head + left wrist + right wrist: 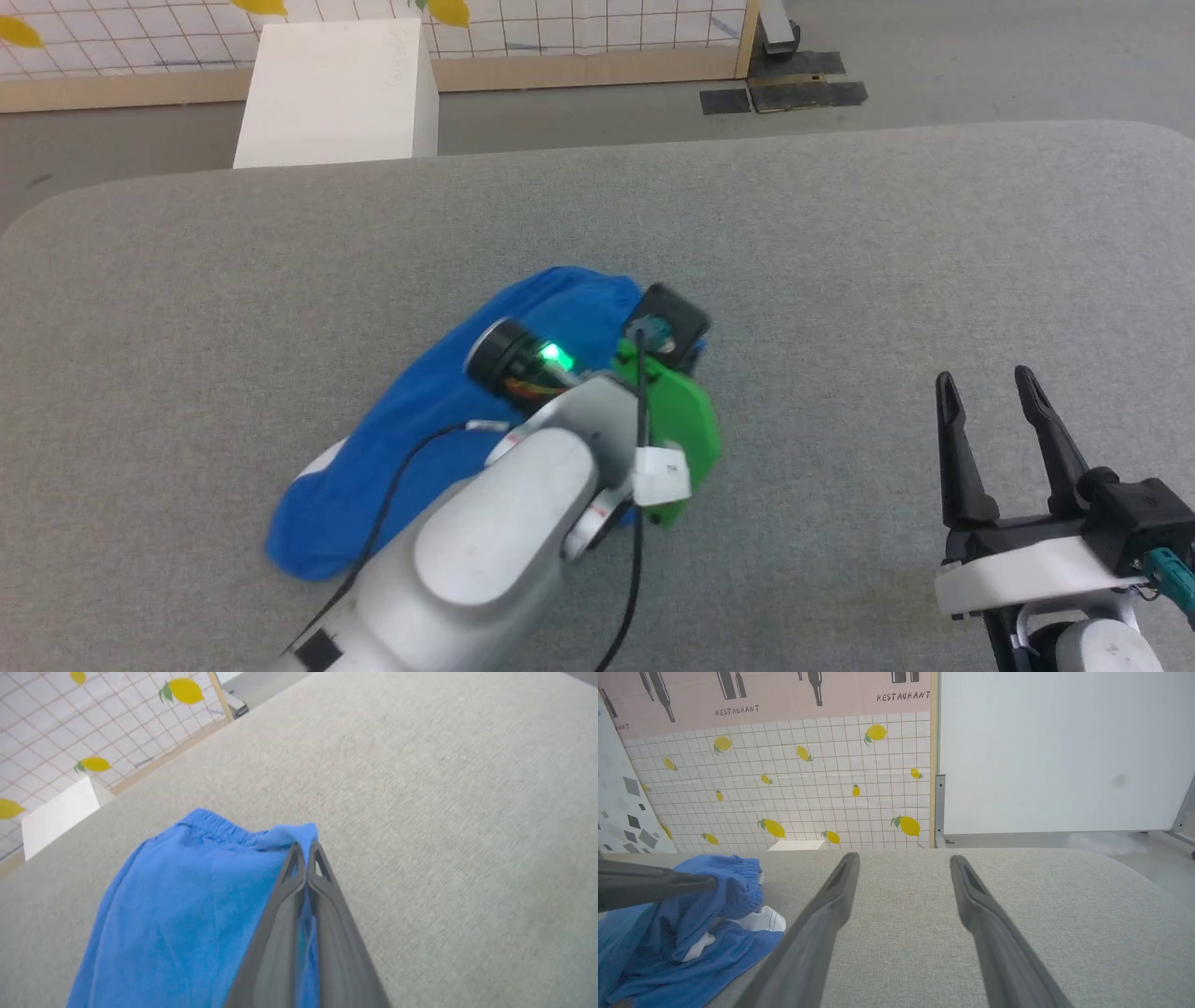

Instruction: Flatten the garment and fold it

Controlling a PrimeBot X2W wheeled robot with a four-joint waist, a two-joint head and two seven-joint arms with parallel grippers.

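Garment (401,439) lies crumpled in a heap on the grey counter (840,243). My left pincer (306,849) is clamped tight on its waistband (219,828) edge; my right pincer (994,387) hovers spread wide, empty, well apart. Flattening has barely begun, I judge; folding is all left.

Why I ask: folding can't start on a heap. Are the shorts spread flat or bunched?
Bunched. The garment lies rumpled on the grey surface, layers overlapping, and the shut left gripper pinches its waistband edge.
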